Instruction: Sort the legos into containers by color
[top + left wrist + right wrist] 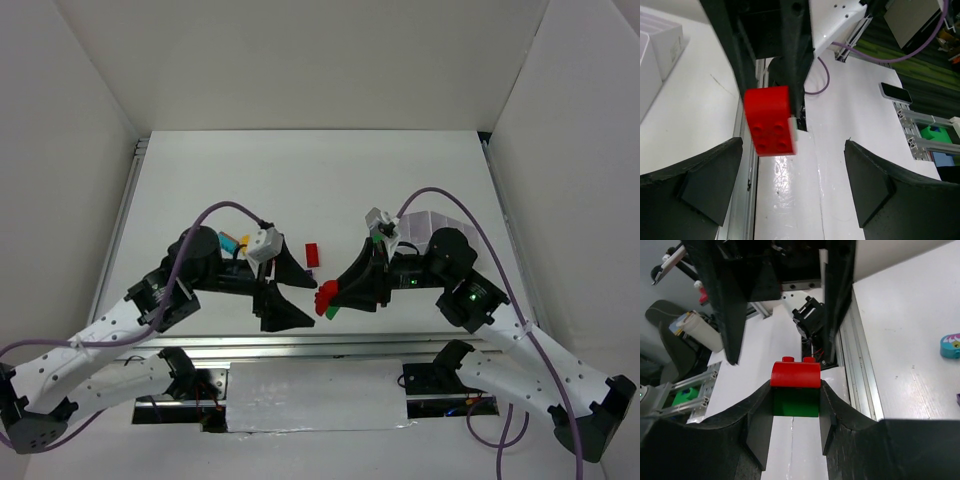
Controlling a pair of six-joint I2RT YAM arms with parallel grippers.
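Our right end effector (pixel 795 407) is holding the green brick (pixel 795 403); we should be closing the wide-open left end effector (pixel 792 170) on the red brick (pixel 795 375) only.

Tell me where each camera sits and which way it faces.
Top camera: above and behind the arms, looking down on the white table; both arms show, bases at the bottom.
Left wrist: looks past the open left gripper toward the table's near edge, at the red brick carried by the right gripper.
Right wrist: looks over its own fingers, shut on a green brick under the red one, toward the left gripper.
Shared: both wrist views show the red brick.
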